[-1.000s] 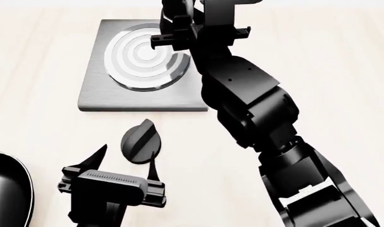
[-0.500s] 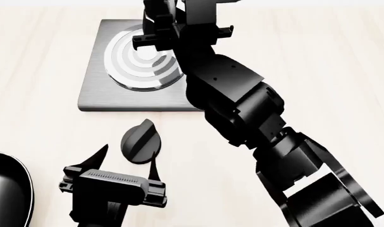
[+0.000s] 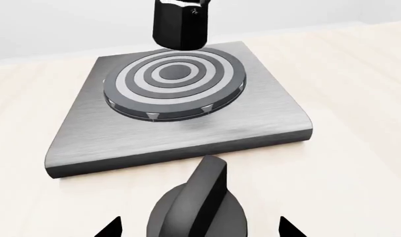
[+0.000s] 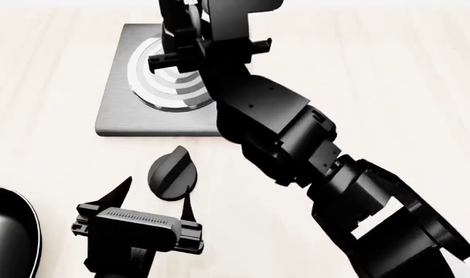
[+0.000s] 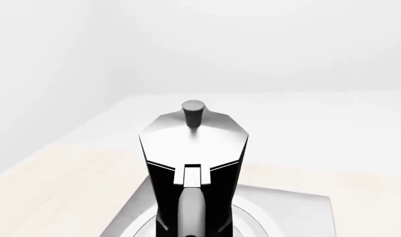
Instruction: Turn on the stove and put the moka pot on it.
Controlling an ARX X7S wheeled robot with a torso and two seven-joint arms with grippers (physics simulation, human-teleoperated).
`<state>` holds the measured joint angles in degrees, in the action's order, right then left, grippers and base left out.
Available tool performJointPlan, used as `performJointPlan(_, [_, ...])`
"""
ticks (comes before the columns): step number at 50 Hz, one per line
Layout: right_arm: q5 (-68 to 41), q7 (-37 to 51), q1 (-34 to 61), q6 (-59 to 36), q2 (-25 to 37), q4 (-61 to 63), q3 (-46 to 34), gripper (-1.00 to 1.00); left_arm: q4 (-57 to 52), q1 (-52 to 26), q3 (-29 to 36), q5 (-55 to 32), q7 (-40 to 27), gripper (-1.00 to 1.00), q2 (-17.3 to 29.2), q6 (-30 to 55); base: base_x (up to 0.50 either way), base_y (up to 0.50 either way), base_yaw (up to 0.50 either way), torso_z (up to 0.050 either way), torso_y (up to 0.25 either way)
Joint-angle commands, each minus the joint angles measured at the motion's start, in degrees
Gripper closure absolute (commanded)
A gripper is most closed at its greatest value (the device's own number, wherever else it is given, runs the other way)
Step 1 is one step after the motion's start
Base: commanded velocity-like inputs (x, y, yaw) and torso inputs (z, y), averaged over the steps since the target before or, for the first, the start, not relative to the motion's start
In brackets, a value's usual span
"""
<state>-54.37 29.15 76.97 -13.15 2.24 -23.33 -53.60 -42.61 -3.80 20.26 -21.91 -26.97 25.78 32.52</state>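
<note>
The stove point(image 4: 115, 113) is a grey square plate with a ringed burner point(image 3: 174, 81). The moka pot point(image 5: 194, 158), black base and silver lid, hangs over the burner with its base point(image 3: 180, 24) above the burner's far part. My right gripper point(image 4: 181, 26) is shut on the pot's black handle point(image 5: 190, 207). In the head view my right arm hides most of the pot. The black knob point(image 4: 172, 172) lies on the table in front of the stove. My left gripper point(image 4: 158, 194) is open, and its fingertips point(image 3: 111, 229) flank the knob point(image 3: 197, 207) without touching it.
A black frying pan point(image 4: 7, 231) sits at the near left edge of the head view. My right arm point(image 4: 297, 150) stretches diagonally from the lower right across the table to the stove. Light wooden tabletop point(image 4: 389, 87) surrounds everything.
My right arm has swung left with the moka pot, from the burner's right side to over its middle. The left gripper and the knob have not moved.
</note>
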Motion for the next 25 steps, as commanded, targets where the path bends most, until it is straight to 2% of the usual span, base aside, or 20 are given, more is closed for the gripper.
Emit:
performJointPlan(1, [1.9, -1.2, 0.7, 1.4, -0.7, 0.4, -0.1, 1.00, 0.2, -0.1, -1.1, 0.2, 1.7, -1.00, -1.0, 0.3, 0.00, 0.00, 0.00, 0.000, 0.000])
performJointPlan(25, [0.9, -1.8, -0.3, 4.1, -1.5, -2.8, -4.1, 1.00, 0.0, 0.0, -1.4, -0.4, 1.4, -1.00, -0.6, 0.1, 0.00, 0.00, 0.00, 0.000, 0.001])
